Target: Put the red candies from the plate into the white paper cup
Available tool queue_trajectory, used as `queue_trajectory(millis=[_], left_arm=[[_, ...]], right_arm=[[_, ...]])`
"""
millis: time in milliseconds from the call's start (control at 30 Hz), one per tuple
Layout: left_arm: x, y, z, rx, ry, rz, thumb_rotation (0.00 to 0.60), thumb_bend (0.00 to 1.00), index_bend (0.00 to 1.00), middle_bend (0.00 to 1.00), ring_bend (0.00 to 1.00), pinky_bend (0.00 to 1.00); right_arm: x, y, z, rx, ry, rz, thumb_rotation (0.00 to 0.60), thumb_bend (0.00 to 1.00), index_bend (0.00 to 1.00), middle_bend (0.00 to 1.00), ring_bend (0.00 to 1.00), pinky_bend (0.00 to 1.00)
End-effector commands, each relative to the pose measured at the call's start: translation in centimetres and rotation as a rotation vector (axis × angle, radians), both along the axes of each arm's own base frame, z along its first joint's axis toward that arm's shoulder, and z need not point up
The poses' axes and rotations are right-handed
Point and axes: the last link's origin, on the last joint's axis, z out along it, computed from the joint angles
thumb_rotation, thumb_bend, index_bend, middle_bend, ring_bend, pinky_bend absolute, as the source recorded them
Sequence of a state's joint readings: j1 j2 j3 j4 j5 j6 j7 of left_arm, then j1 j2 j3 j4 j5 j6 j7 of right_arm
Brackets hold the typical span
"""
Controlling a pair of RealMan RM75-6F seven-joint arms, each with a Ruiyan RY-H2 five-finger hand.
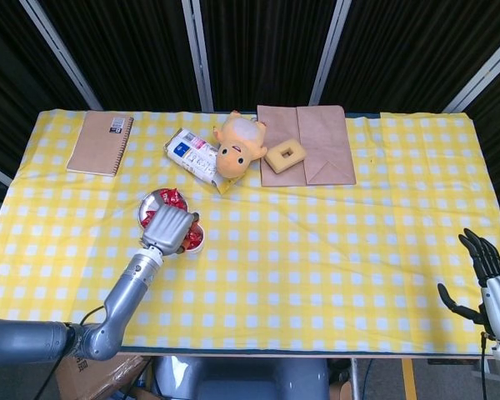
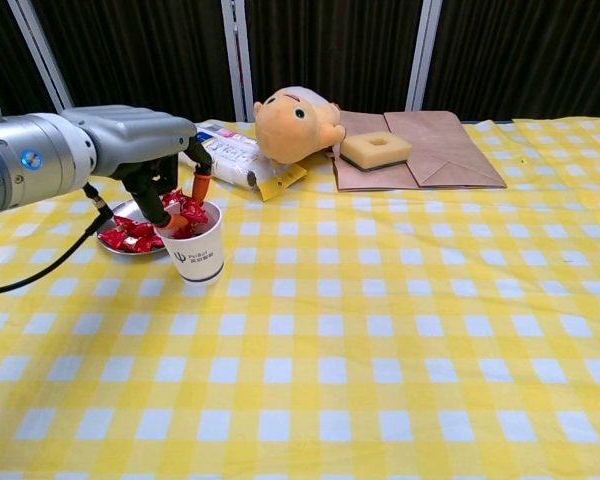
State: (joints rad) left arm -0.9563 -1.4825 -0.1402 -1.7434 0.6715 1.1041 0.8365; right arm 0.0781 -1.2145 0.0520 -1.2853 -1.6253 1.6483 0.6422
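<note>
My left hand (image 1: 171, 227) hovers right over the white paper cup (image 2: 198, 255) and pinches a red candy (image 2: 176, 207) at the cup's mouth. In the head view the hand hides most of the cup (image 1: 193, 239), which holds several red candies. Just left of the cup stands the small metal plate (image 1: 147, 206) (image 2: 120, 210), with more red candies (image 2: 130, 233) on it. My right hand (image 1: 486, 271) is open and holds nothing, by the table's right edge, near the lower right corner.
Along the far side lie a brown notebook (image 1: 100, 143), a white snack packet (image 2: 225, 155), a yellow plush toy (image 2: 295, 120) and a brown paper bag (image 2: 430, 150) with a square yellow sponge-like block (image 2: 376, 148) on it.
</note>
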Motion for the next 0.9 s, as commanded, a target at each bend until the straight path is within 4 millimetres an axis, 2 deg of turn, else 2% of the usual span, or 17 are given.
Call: queue_trajectory(millis=[33,233,467,567,667,800,900], left_arm=[[0.1,-0.1,-0.1,-0.006,0.004,0.002,0.6,0.31,0.45,0.93,1.0,0.97],[-0.2,0.3,0.6,0.014,0.001,0.019,0.6,0.26,0.42,0.92,1.0,0.97],[-0.5,0.8,1.7,0.047,-0.015,0.029,0.6,0.25,0.4,0.91,1.0,0.97],[-0.8,1.1,2.4,0.07,-0.021,0.034,0.6,0.25,0.39,0.85,0.99,0.97],[-1.4,1.6,3.3,0.098,-0.02,0.05,0.6,0.25,0.37,0.74,0.98,0.97],[-2.3,2.3,4.3,0.129,-0.004,0.061,0.6,0.25,0.35,0.53,0.97,0.97],[-2.8,2.9,4.8,0.142,0.002,0.079,0.6,0.25,0.33,0.45,0.97,0.97]], right_arm=[[0.0,0.0,0.0,-0.001,-0.001,-0.001,0.6,0.42,0.0,0.0,0.0,0.0],[0.0,0.0,0.0,-0.002,-0.002,0.001,0.6,0.42,0.0,0.0,0.0,0.0],[0.0,0.0,0.0,-0.002,0.0,0.001,0.6,0.42,0.0,0.0,0.0,0.0],[0.0,0.0,0.0,-0.002,0.0,-0.001,0.6,0.42,0.0,0.0,0.0,0.0],[0.0,0.0,0.0,-0.002,-0.001,-0.002,0.6,0.42,0.0,0.0,0.0,0.0],[0.0,0.0,0.0,0.0,-0.001,-0.002,0.6,0.42,0.0,0.0,0.0,0.0],[0.0,0.0,0.0,-0.001,-0.001,-0.003,0.6,0.42,0.0,0.0,0.0,0.0]])
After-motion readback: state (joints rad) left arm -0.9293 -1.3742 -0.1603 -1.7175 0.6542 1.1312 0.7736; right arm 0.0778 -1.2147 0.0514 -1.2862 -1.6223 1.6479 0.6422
